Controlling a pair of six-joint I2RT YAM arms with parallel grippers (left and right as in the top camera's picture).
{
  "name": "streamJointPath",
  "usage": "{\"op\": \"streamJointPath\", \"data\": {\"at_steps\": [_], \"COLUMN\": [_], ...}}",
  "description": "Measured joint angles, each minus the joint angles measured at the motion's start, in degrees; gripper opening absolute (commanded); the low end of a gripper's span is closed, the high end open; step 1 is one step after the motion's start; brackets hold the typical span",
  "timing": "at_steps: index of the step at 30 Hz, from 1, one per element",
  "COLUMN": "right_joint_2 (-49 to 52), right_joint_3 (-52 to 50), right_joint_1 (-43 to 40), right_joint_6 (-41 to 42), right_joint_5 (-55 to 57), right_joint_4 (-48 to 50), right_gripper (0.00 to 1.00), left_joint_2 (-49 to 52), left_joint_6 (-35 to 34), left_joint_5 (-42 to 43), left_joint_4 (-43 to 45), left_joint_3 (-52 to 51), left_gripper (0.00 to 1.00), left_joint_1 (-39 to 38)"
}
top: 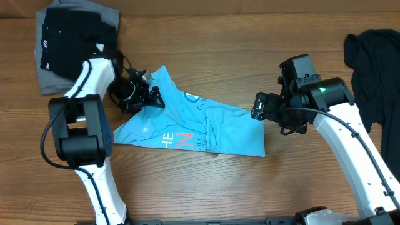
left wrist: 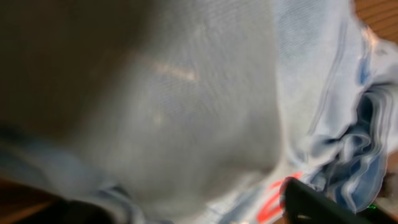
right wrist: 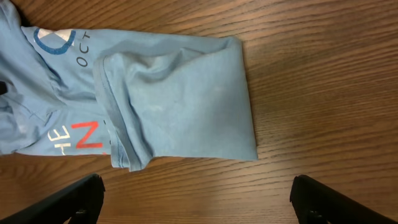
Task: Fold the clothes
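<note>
Light-blue T-shirt (top: 206, 128) lies partly folded on the bench (top: 206, 37), lettering up. Right hand (top: 257, 106) spread wide, holding nothing, just over the shirt's right edge. Left hand (top: 145, 97) at the shirt's upper-left corner; it's still open, not pinching yet. Black-on-grey pile (top: 69, 44) at the far-left corner.

Light-blue T-shirt (top: 215, 128) partly folded, rumpled, centre; black-on-grey garments (top: 72, 34) top-left; black garment (top: 375, 75) right edge.

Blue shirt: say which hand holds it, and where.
Right hand is open above the shirt, holding nothing. Left hand sits at its upper-left edge; it is still open, not gripping yet.
</note>
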Motion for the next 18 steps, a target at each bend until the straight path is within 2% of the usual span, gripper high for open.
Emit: {"op": "streamJointPath", "data": {"at_steps": [2, 4, 5, 10, 13, 18], "right_joint_2": [0.0, 0.0, 0.0, 0.0, 0.0, 0.0], "right_joint_3": [0.0, 0.0, 0.0, 0.0, 0.0, -4.0], "right_joint_1": [0.0, 0.0, 0.0, 0.0, 0.0, 0.0], "right_joint_6": [0.0, 0.0, -0.1, 0.0, 0.0, -0.1], "right_joint_5": [0.0, 0.0, 0.0, 0.0, 0.0, -1.9], "right_joint_4": [0.0, -0.1, -0.1, -0.1, 0.2, 6.6], "right_gripper": [1.00, 1.00, 1.00, 1.00, 1.00, 1.00], "left_joint_2": [0.0, 0.2, 0.3, 0.6, 1.0, 3.5], "left_joint_6": [-1.3, -2.8, -4.2, -13.6, -20.7, -27.4], "left_joint_5": [-1.5, -3.3, -4.6, -11.8, -22.0, -34.4], "left_joint_4": [0.6, 0.7, 0.6, -2.6, -8.6, -19.4], "left_joint_3": [-0.4, -0.7, -0.9, -0.1, 1.3, 8.5], "left_gripper": [0.42, 0.12, 0.04, 0.04, 0.04, 0.04], "left_joint_1": [-0.9, -1.6, -1.9, -2.7, -2.6, -1.1]}}
